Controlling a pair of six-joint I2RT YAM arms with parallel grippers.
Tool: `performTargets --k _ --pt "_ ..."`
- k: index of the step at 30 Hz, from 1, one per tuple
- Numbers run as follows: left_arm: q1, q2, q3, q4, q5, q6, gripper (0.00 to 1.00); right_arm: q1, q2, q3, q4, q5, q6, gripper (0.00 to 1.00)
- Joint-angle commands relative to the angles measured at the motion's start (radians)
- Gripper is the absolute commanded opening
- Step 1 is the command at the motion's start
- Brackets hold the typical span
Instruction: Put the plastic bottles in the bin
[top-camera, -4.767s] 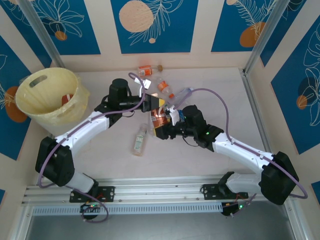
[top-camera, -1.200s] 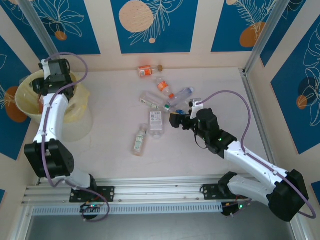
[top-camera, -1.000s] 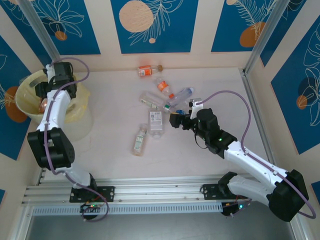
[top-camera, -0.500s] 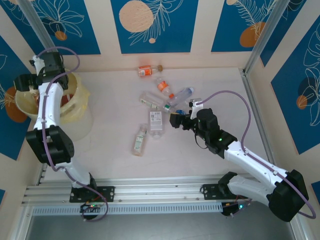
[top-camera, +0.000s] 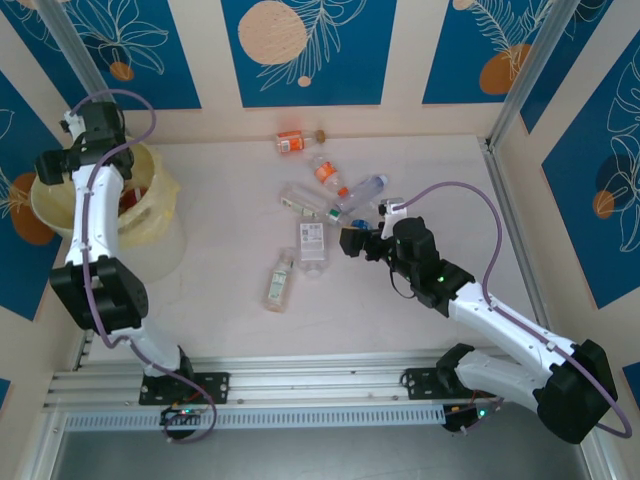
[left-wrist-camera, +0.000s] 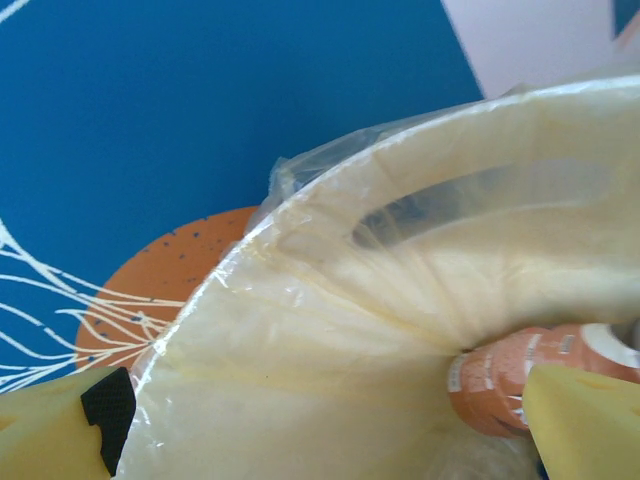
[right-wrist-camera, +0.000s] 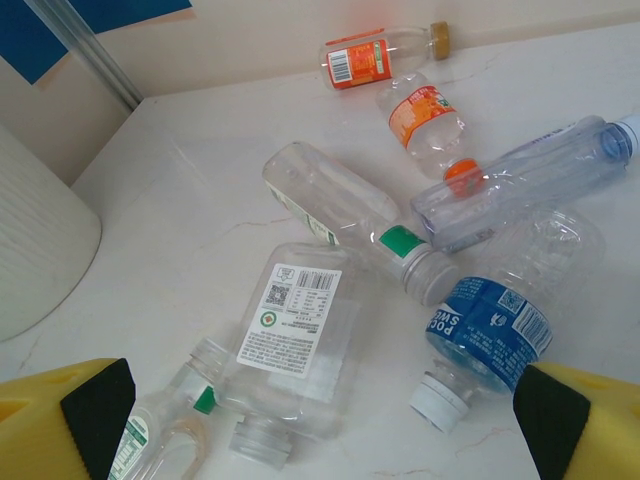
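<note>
My left gripper (left-wrist-camera: 320, 432) hung at the bin (left-wrist-camera: 330, 330), yellow fingers (left-wrist-camera: 55, 440) spread wide with nothing between them. Just past the right finger, an orange-labelled bottle (left-wrist-camera: 500, 380) lay inside the bin against the clear liner (left-wrist-camera: 300, 180). From above, I had that gripper at the bin's far-left rim, the bin itself sitting in the table's far-left corner. My right gripper (right-wrist-camera: 320, 425) was parted wide too and empty, well above the table (right-wrist-camera: 200, 170), pointing at the loose bottles mid-table. Nearest its fingers lay a flat clear bottle with a white label (right-wrist-camera: 295, 335), a small green-labelled bottle (right-wrist-camera: 160, 435) beside it on the left, and a blue-labelled bottle (right-wrist-camera: 505, 320) on the right. Farther out I saw a clear bottle with a green band (right-wrist-camera: 350, 215), a long clear bottle (right-wrist-camera: 540, 170), an orange-capped bottle (right-wrist-camera: 430, 125), and by the back wall an orange-labelled bottle with a brown cap (right-wrist-camera: 375, 55).
</note>
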Motion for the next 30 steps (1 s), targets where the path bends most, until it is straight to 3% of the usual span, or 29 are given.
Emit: performTargets --k 1,5,9,14,19,26,30 --pt "-0.024 -0.091 0.012 -0.002 0.115 -0.046 1.00 -0.006 -0.018 0.024 0.004 0.000 0.022 1.00" --pt "-0.074 -0.163 0.001 0.037 0.256 -0.058 1.00 -0.006 -0.018 0.024 0.002 0.002 0.027 0.99" --pt "-0.086 -0.247 -0.056 0.107 0.537 -0.152 1.00 -0.005 -0.019 0.024 -0.010 0.023 0.039 1.00" --pt "-0.127 -0.300 -0.082 0.161 0.716 -0.220 1.00 -0.011 -0.028 0.014 -0.020 0.042 0.054 0.99" --pt "-0.218 -0.316 -0.087 0.206 1.009 -0.239 1.00 -0.018 -0.042 0.001 -0.013 0.060 0.054 0.99" --pt "-0.440 -0.296 -0.179 0.291 1.241 -0.271 1.00 -0.033 -0.059 -0.037 0.026 0.065 0.068 1.00" --pt "-0.543 -0.268 -0.221 0.234 1.196 -0.277 1.00 -0.039 -0.062 -0.033 0.002 0.067 0.078 1.00"
